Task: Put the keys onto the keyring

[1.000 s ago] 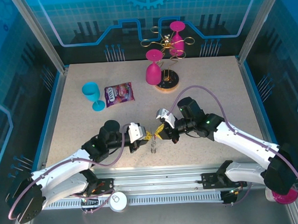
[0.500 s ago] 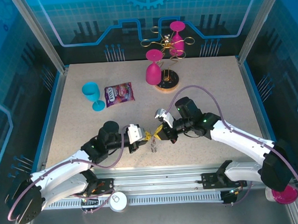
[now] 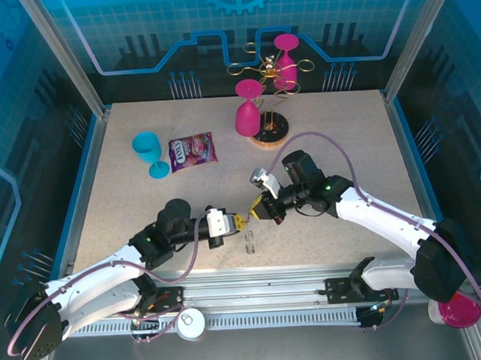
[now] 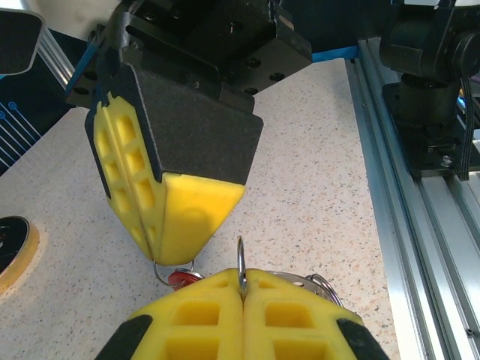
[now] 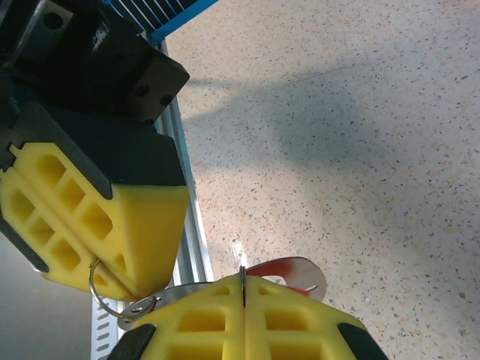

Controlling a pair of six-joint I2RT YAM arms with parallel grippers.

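My left gripper [image 3: 236,222] and right gripper [image 3: 257,211] meet tip to tip well above the table near its front edge. In the left wrist view my left gripper [image 4: 241,289] is shut on a thin wire ring [image 4: 241,262] of the grey keyring [image 4: 304,279], which lies mostly hidden behind the pads. Opposite, the right gripper's yellow fingers [image 4: 176,217] pinch a wire loop carrying the red-headed key [image 4: 182,279]. In the right wrist view my right gripper [image 5: 244,296] is shut on a thin metal edge, with the key [image 5: 296,271] just beyond. Small rings [image 3: 249,242] dangle below.
A blue cup [image 3: 149,152] and a snack packet [image 3: 192,152] lie at the back left. Pink glasses [image 3: 249,108] hang upside down from a gold wire rack [image 3: 260,66] on a wooden base [image 3: 272,132]. An aluminium rail [image 4: 420,195] runs along the near edge.
The left arm has turned its gripper a little but barely moved. The right arm has shifted a little. Both grippers stay shut, tips still together, and the dangling rings hang slightly lower.
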